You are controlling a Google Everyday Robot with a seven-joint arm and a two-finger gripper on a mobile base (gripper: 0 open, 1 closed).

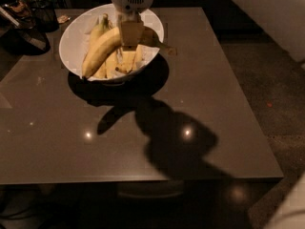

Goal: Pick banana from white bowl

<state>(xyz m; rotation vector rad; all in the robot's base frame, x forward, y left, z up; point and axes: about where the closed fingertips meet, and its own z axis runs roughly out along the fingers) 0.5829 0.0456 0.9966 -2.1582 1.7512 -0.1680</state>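
We see the gripper [130,42] over the bowl [74,42] at 11 o'clock on the table [214,104], fingers [131,30] clamped around the banana [102,51], whose stem points toward 3 o'clock.

Dim room: gripper [131,37] above table's [214,104] bowl [71,38]

The scene is dim and warm-toned, lit from above and behind the white-housed two-finger gripper [131,38]. The gripper hangs over the wide glossy white bowl [71,38], clamped on the long curved yellow banana [102,49]. These are the brightest things in view. Just below the gripper, the bowl throws a black pool onto the glossy brown table [228,80]. Nearer the camera spreads a broad dark shadow [176,147], and small white glints [88,135] dot the tabletop. Left of the gripper, the background sinks into darkness.
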